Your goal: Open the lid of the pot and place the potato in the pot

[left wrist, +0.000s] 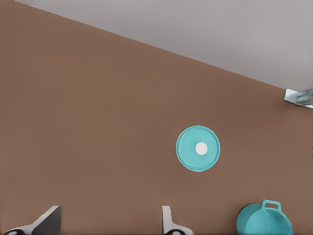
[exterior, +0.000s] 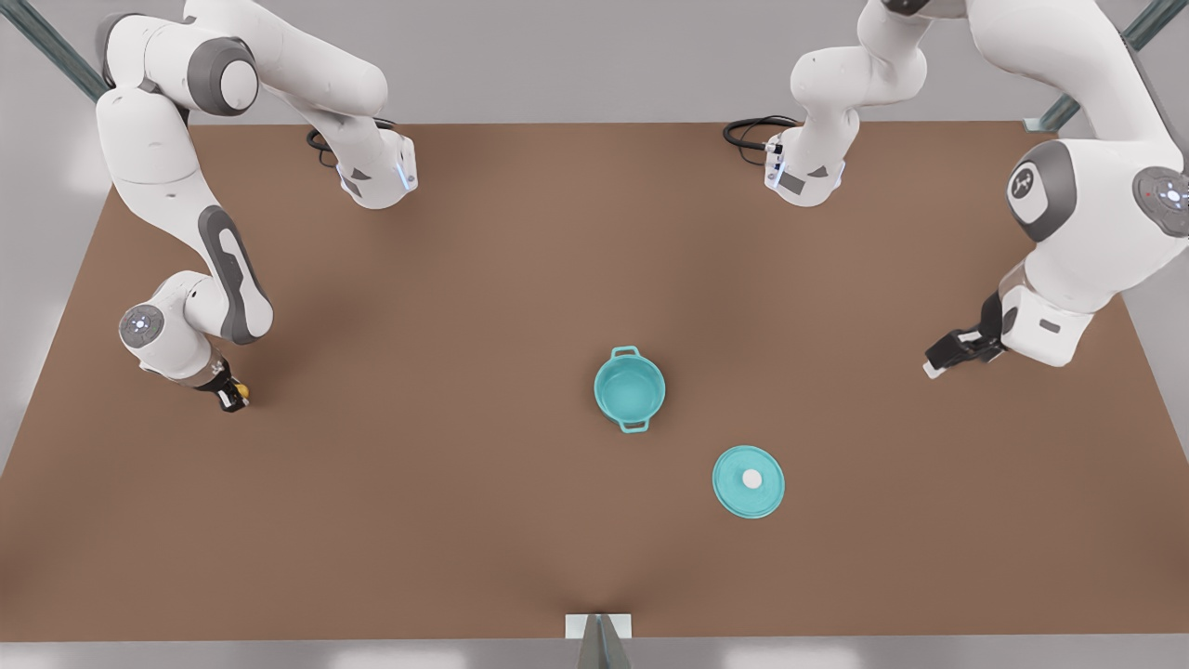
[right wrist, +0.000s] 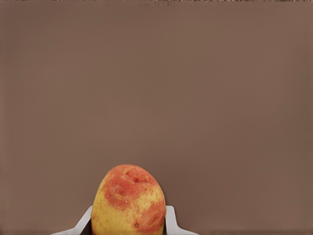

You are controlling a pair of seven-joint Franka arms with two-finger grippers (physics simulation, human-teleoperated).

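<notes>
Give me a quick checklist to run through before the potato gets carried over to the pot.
1. Lid off: ok. The pot lid lies flat on the table, apart from the pot.
2. Pot mouth open and upright: ok.
3. Potato held: ok. The right gripper, at the front view's left, has a finger on each side of the potato.
4. Potato lifted off the table: cannot tell.
5. Path to the pot: ok. Bare table lies between them.
6. Left gripper out of the way: ok. It waits at the front view's right, fingers open, away from the pot.
</notes>
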